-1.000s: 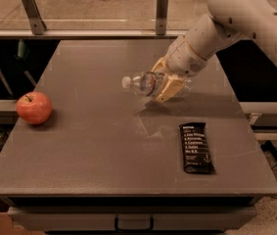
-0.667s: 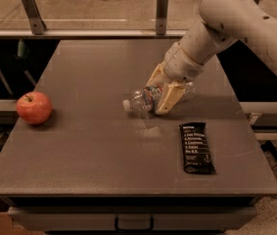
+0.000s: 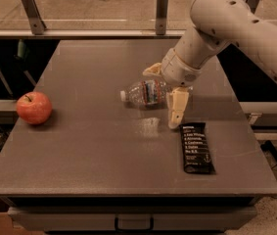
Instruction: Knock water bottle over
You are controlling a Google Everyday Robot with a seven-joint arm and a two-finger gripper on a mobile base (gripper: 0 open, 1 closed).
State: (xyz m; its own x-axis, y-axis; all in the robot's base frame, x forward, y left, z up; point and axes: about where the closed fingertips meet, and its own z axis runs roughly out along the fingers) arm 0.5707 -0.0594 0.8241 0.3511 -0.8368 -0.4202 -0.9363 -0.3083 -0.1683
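Observation:
The water bottle [image 3: 144, 92] is a clear ribbed bottle with a red-and-blue label. It lies on its side on the grey table [image 3: 94, 151], near the middle, white cap pointing left. My gripper [image 3: 160, 98] is low over the table at the bottle's base end. Its two cream fingers [image 3: 177, 106] are spread wide, one behind the bottle and one in front of it. The base of the bottle lies between them, and I see no grip on it.
A red apple [image 3: 34, 107] sits near the table's left edge. A black snack bar [image 3: 196, 147] lies right of centre, just below the front finger. A rail with metal posts [image 3: 162, 11] runs along the far edge.
The bottle was tilted in the gripper above the table; it has come down and now lies flat on its side. The fingers have spread apart and the arm has lowered slightly.

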